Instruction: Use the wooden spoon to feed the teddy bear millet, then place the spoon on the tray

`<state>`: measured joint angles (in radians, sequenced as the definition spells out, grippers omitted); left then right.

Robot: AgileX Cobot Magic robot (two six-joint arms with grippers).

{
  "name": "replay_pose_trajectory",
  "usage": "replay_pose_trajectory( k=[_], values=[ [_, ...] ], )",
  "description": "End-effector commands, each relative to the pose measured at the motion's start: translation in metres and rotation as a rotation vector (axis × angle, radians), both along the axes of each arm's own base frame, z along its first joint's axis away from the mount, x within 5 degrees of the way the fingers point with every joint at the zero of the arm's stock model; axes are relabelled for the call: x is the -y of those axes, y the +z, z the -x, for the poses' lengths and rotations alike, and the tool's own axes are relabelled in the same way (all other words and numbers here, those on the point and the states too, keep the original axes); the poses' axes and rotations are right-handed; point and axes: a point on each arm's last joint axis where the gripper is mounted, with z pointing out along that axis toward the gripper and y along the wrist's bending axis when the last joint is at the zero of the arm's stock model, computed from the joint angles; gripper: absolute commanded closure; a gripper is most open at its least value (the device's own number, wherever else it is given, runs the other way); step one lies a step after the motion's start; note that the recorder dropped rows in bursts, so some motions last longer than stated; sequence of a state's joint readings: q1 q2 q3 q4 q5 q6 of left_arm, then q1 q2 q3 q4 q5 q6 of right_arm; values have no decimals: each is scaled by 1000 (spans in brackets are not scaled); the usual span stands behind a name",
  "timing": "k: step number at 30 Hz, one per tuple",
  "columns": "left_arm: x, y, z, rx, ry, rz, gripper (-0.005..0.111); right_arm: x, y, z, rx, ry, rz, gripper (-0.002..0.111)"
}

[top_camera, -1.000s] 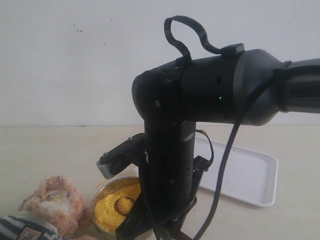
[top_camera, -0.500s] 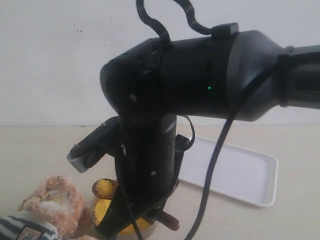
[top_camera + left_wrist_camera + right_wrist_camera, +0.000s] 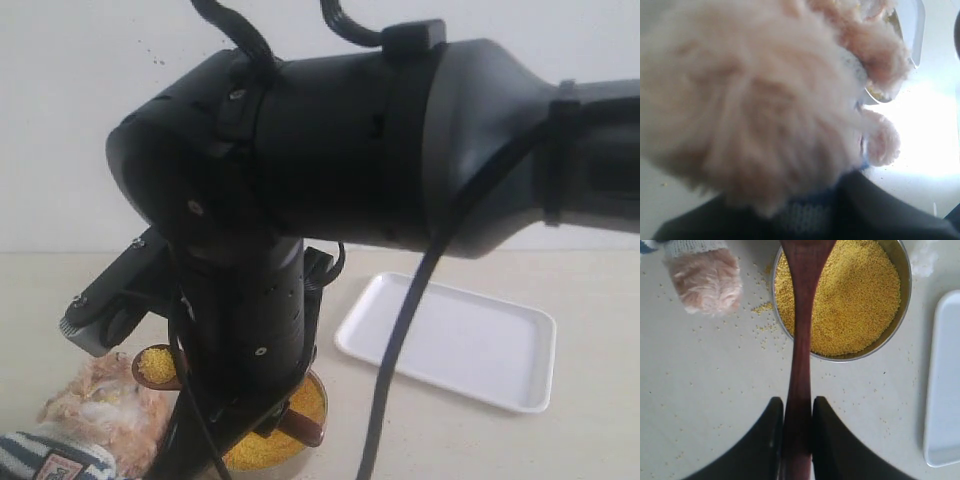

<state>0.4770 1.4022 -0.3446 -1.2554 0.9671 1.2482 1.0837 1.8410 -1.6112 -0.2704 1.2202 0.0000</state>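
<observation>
The right tool (image 3: 798, 410) pinches the dark reddish-brown wooden spoon (image 3: 802, 330) by its handle over yellow millet (image 3: 855, 295); the left tool (image 3: 805, 220), against the fluffy light-brown teddy bear (image 3: 750, 100), cannot be judged.

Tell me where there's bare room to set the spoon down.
The flat white rectangular plastic tray lies bare, and so does the beige tabletop to its right. A narrow strip between tray and round shiny metal bowl looks passable. Crowded: the fluffy light-brown teddy bear, bowl and black arm bunch together on the left.
</observation>
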Motion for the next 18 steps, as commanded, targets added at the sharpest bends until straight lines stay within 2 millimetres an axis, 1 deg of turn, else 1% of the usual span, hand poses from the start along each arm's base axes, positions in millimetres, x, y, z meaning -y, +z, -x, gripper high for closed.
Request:
replay_pose_trajectory(
  k=[1, 5, 8, 13, 18],
  values=[
    [1, 2, 0, 13, 9, 19, 103, 1, 8, 2, 24, 9, -10, 100],
    [1, 2, 0, 13, 9, 19, 103, 1, 8, 2, 24, 9, -10, 100],
    [1, 2, 0, 13, 9, 19, 103, -2, 2, 1, 18, 10, 1, 100],
    [1, 2, 0, 13, 9, 19, 103, -15, -8, -8, 33, 13, 23, 100],
    [1, 2, 0, 13, 9, 19, 103, -28, -4, -11, 51, 22, -6, 100]
  ],
)
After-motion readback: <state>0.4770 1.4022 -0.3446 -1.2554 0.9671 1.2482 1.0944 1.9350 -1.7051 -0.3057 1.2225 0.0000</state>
